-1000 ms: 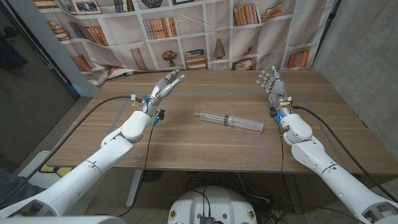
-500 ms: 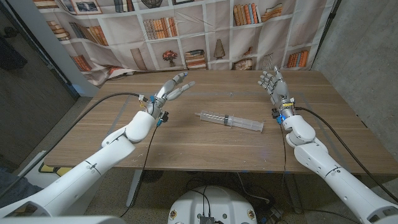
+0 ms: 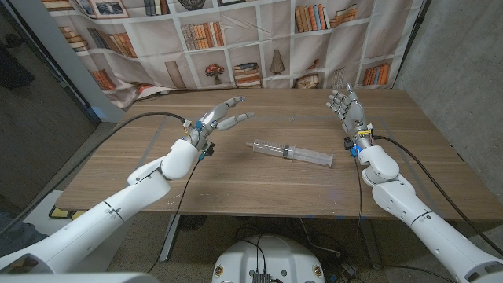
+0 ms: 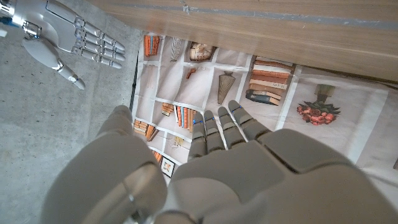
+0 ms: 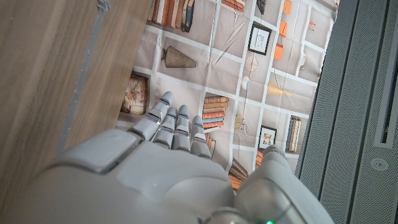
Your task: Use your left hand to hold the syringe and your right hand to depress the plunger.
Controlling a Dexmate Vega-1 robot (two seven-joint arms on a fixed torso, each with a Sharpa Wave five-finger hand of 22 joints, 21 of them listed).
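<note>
Syringe [image 3: 290, 152] lies flat near the middle of the wooden surface [image 3: 236, 185], between your two arms, its long axis running across from your left toward your right, untouched by either hand. Which end carries the plunger is hard to tell from the head view, so check that before you commit.

Your left hand [image 3: 222, 116] hovers above the surface to the left of the syringe, fingers apart and pointing past it toward the back of the table, holding nothing. Your right hand [image 3: 344, 104] stands upright near the far right of the surface, well apart from the syringe, fingers spread and empty too.

The step in hand looks like the left-hand grasp. Bring that hand down over the barrel, not the plunger rod, so the rod stays free to travel. Approach from above with the fingers wide, then close thumb against fingers across the barrel's middle; a round, smooth barrel is likely to roll away if only one side is nudged first. Keep the right hand clear until the hold is firm.
</note>
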